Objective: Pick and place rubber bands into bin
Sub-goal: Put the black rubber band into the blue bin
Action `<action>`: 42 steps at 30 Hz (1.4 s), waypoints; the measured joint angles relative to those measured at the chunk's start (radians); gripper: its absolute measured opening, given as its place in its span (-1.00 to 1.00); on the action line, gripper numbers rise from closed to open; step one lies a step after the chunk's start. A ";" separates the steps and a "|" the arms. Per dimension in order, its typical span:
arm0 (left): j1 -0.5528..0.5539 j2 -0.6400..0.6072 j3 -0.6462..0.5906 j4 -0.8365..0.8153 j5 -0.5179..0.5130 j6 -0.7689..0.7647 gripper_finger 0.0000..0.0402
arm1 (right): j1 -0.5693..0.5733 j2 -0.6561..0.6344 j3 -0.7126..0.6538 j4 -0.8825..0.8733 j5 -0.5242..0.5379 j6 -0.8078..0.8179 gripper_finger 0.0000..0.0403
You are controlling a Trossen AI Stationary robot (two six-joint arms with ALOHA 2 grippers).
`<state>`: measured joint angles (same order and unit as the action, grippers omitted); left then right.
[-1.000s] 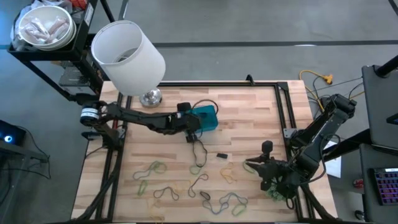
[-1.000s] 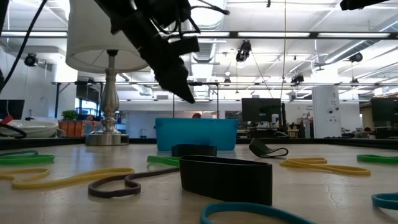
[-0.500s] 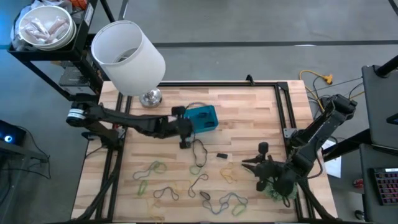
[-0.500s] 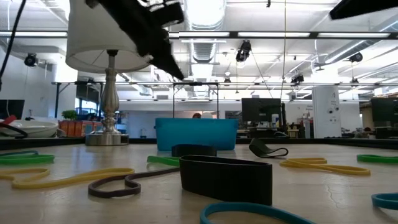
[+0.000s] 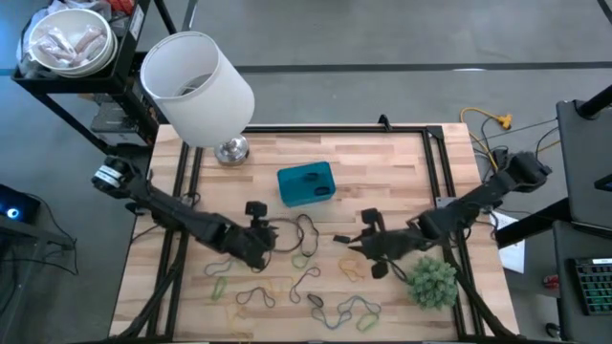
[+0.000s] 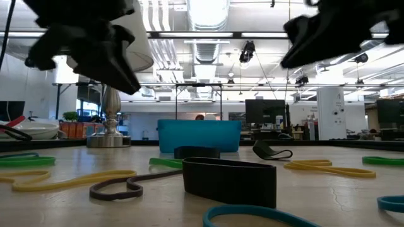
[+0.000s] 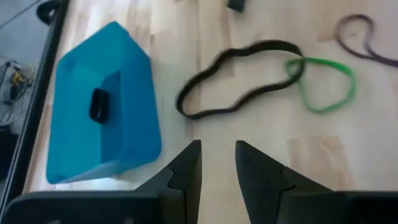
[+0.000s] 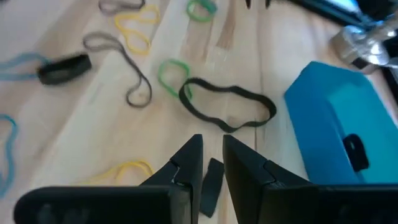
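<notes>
The left end effector (image 5: 256,229) hovers over the counter (image 5: 382,172), its fingers (image 7: 186,171) a narrow gap apart with nothing between them. Ahead of it and off to one side stands the bin (image 5: 306,183), apart from the fingers, with one small dark band (image 7: 99,104) lying inside. Straight ahead of the fingertips lies a long black band (image 7: 239,78) on the wood, and a green band (image 7: 320,84) touches its far end.

The right end effector (image 5: 375,245) hovers over the counter too, fingers (image 8: 186,163) nearly closed, a slim gap showing, holding nothing. A short dark band (image 8: 212,177) lies just beyond its tips. Farther ahead is the same black band, the green one beside it, and the bin beyond that to the side.

More bands (image 5: 287,291) in yellow, green, grey and blue are scattered on the counter on the side away from the bin. A green plant ball (image 5: 432,283) sits near the right arm. A white lampshade (image 5: 196,86) stands beyond the bin.
</notes>
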<state>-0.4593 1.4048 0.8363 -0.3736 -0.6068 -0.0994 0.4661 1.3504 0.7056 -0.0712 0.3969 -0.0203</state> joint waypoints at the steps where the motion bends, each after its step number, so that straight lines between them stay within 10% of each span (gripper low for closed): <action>1: -0.012 -0.002 -0.003 0.003 -0.003 0.000 -0.59 | -0.022 0.014 0.005 -0.001 -0.031 -0.016 -0.72; 11: -0.061 -0.060 -0.008 0.031 -0.003 -0.003 -0.59 | -0.161 0.150 0.042 0.000 -0.219 -0.028 -0.56; 42: -0.074 -0.067 -0.009 0.060 -0.001 -0.029 -0.59 | -0.245 0.334 0.044 0.026 -0.220 0.013 -0.22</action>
<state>-0.5335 1.3380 0.8268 -0.3134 -0.6083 -0.1280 0.2211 1.6844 0.7494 -0.0447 0.1770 -0.0074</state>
